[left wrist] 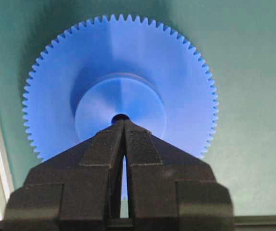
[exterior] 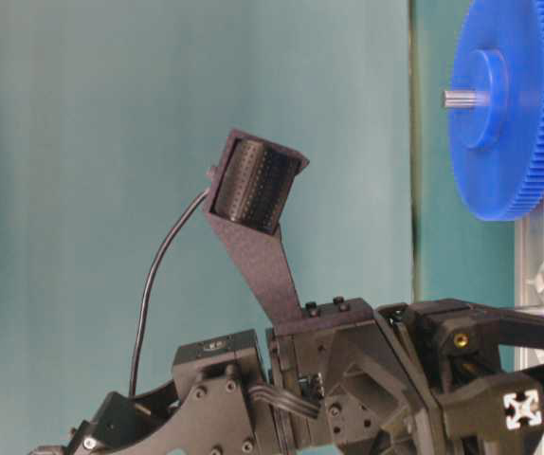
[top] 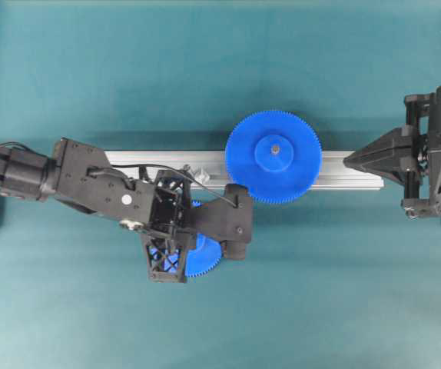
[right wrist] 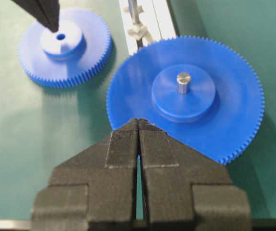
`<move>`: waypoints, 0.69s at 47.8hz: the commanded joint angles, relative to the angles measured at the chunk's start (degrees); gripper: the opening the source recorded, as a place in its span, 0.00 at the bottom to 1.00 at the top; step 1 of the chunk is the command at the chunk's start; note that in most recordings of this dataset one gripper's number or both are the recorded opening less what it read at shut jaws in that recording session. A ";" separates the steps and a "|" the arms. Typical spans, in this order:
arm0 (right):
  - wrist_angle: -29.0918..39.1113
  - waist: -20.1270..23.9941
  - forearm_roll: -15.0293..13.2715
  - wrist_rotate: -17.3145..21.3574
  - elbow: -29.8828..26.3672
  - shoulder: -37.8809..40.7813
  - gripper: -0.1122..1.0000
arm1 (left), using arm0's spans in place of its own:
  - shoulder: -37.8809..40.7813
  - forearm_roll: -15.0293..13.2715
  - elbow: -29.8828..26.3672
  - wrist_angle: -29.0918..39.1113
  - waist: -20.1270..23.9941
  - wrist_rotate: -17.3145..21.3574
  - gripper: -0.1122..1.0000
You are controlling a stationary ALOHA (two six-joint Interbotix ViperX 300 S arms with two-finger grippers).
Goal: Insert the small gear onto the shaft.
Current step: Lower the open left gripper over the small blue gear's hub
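Teeth ring the small gear [left wrist: 120,91], a blue plastic disc with a raised round hub and a small central hole, which we see lying flat on the teal table surface [top: 220,61]. We take the long silvery aluminium rail [top: 343,171] as our landmark: the small gear lies just beside it, on the side toward the bottom of the overhead view, mostly hidden there under the left arm. The shaft [right wrist: 132,9], a short thin silvery stub with a shiny faceted mounting piece, stands on the rail near the small gear; in the overhead view only a pale piece of it shows beside the arm's cable. The large blue toothed plastic gear [top: 273,157], with a grey pin tip at its hub, sits on the rail near its middle, close to the small gear but apart from it.

We find the left gripper [left wrist: 123,124] directly over the small gear's hub, its black fingers pressed together with nothing between them, tips beside the central hole. The right gripper [right wrist: 138,123] hovers at the rail's far end, its fingers likewise pressed together and empty, pointing toward the large gear.
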 commanded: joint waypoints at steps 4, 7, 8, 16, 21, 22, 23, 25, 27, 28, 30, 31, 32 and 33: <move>-0.53 -0.18 0.09 0.62 -0.53 0.09 0.10 | -0.97 0.18 -1.23 0.18 -0.26 0.00 0.09; -0.53 -0.18 0.09 0.62 -0.53 0.09 0.10 | -1.05 0.18 -1.14 0.18 -0.26 0.09 0.09; -0.62 -0.18 0.09 0.62 -0.62 0.09 0.10 | -1.05 0.18 -1.14 0.09 -0.26 0.09 0.09; -0.53 -0.09 0.09 0.70 -0.62 0.09 0.10 | -1.23 0.18 -0.70 -0.09 -0.26 0.70 0.09; -0.53 -0.18 0.09 0.70 -0.53 0.00 0.10 | -1.32 0.18 -0.53 0.18 -0.26 1.05 0.09; -0.53 -0.18 0.09 0.70 -0.53 0.00 0.10 | -1.32 0.18 -0.53 0.18 -0.18 1.05 0.09; -0.53 -0.18 0.09 0.70 -0.53 0.09 0.10 | -1.32 0.18 -0.53 0.09 -0.18 0.97 0.09; -0.53 -0.09 0.09 0.70 -0.53 0.00 0.10 | -1.32 0.18 -0.44 0.00 -0.26 1.05 0.09; -0.53 -0.18 0.09 0.70 -0.53 0.09 0.10 | -1.41 0.18 -0.35 0.00 -0.18 0.97 0.09; -0.62 -0.09 0.09 0.70 -0.53 0.00 0.10 | -1.41 0.18 -0.35 0.00 -0.26 0.88 0.09; -0.53 -0.18 0.09 0.70 -0.53 0.00 0.10 | -1.41 0.18 -0.26 0.00 -0.26 1.05 0.09; -0.53 -0.18 0.09 0.70 -0.53 0.00 0.10 | -1.41 0.18 -0.09 -0.18 -0.18 0.97 0.09; -0.53 -0.18 0.09 0.70 -0.53 0.00 0.10 | -1.41 0.18 -0.09 -0.18 -0.18 0.97 0.09; -0.53 -0.18 0.09 0.70 -0.53 0.00 0.10 | -1.41 0.18 0.00 -0.18 -0.26 1.05 0.09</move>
